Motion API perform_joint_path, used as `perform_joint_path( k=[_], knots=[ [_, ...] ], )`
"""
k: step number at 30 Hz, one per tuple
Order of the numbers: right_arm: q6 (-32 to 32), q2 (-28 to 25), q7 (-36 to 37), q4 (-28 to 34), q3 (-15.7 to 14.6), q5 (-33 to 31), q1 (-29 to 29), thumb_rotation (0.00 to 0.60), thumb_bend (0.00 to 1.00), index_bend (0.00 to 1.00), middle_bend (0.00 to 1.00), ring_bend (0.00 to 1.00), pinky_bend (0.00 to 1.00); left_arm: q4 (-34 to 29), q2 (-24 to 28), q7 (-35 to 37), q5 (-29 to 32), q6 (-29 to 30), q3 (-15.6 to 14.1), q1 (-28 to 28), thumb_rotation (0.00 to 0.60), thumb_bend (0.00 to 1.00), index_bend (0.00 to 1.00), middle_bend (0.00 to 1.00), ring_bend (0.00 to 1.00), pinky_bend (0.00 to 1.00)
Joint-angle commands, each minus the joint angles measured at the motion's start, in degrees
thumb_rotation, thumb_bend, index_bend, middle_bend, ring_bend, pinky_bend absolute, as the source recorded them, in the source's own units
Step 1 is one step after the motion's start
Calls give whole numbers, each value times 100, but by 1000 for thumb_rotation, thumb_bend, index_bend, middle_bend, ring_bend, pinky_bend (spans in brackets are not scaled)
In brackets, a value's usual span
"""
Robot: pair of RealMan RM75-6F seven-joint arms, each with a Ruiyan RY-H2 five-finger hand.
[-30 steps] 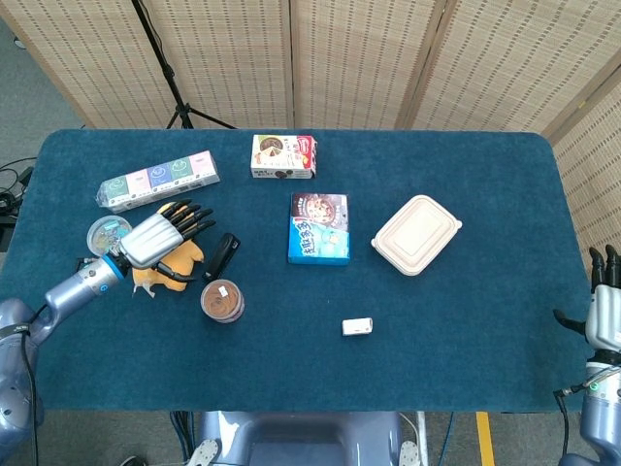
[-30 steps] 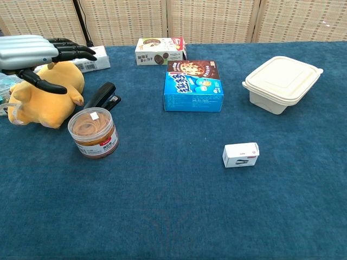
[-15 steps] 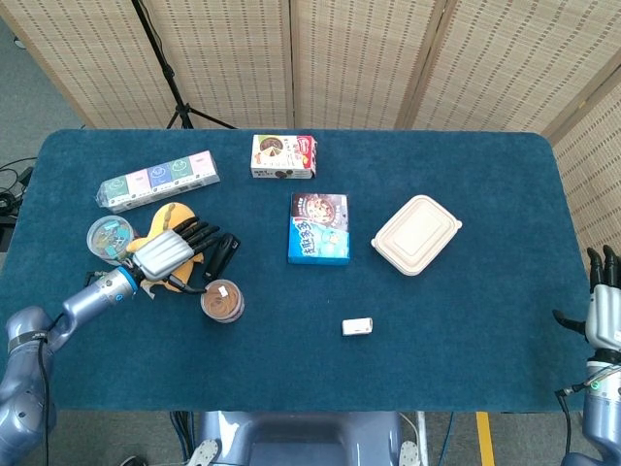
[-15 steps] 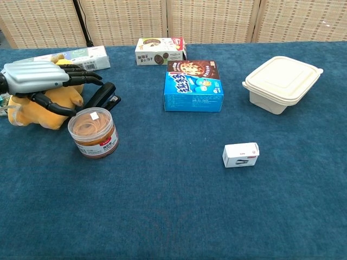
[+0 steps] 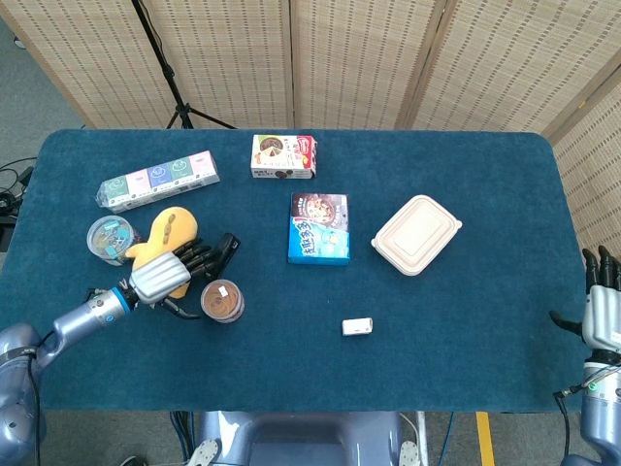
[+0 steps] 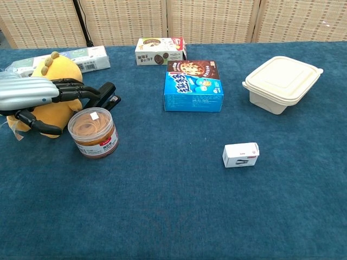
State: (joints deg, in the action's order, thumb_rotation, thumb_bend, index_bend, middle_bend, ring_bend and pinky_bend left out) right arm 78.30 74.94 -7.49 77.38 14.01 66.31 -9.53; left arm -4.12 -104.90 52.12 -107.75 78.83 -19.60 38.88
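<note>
A yellow plush toy (image 5: pixel 169 231) (image 6: pixel 53 69) lies at the table's left. My left hand (image 5: pixel 163 278) (image 6: pixel 31 96) is on its near side, fingers spread across the toy's front and pointing at a black stapler (image 5: pixel 225 251) (image 6: pixel 102 95); the thumb curls below. Whether it touches the toy I cannot tell; nothing is clasped. A clear jar of rubber bands (image 5: pixel 222 300) (image 6: pixel 93 132) sits just right of the hand. My right hand (image 5: pixel 603 313) hangs off the table's right edge, fingers straight up, holding nothing; the chest view does not show it.
At the back left lie a long pack of cups (image 5: pixel 159 180) and a round lidded cup (image 5: pixel 109 234). A cookie box (image 5: pixel 283 155), a blue biscuit box (image 5: pixel 319 229), a beige clamshell container (image 5: pixel 416 234) and a small white box (image 5: pixel 357 326) lie further right.
My left hand has drawn back toward me and lower, off the top of the plush toy. The toy, lying under the hand before, still lies partly under it. The right hand is still.
</note>
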Motion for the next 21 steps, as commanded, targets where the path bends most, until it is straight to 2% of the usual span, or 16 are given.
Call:
perform_joint_path(
  k=[1,15,21],
  knots=[
    [13,-6,3,17,0,7,7,600,0,0,0,0,0,-18,7,135,-23,187,-24,-101,0,0,0,0,0,0],
    [61,-37,21,118,-26,62,31,600,0,0,0,0,0,-40,13,625,136,896,140,-334,0,0,0,0,0,0],
    [96,-73,59,191,-42,114,52,600,0,0,0,0,0,-112,74,938,427,1211,443,-310,0,0,0,0,0,0]
  ],
)
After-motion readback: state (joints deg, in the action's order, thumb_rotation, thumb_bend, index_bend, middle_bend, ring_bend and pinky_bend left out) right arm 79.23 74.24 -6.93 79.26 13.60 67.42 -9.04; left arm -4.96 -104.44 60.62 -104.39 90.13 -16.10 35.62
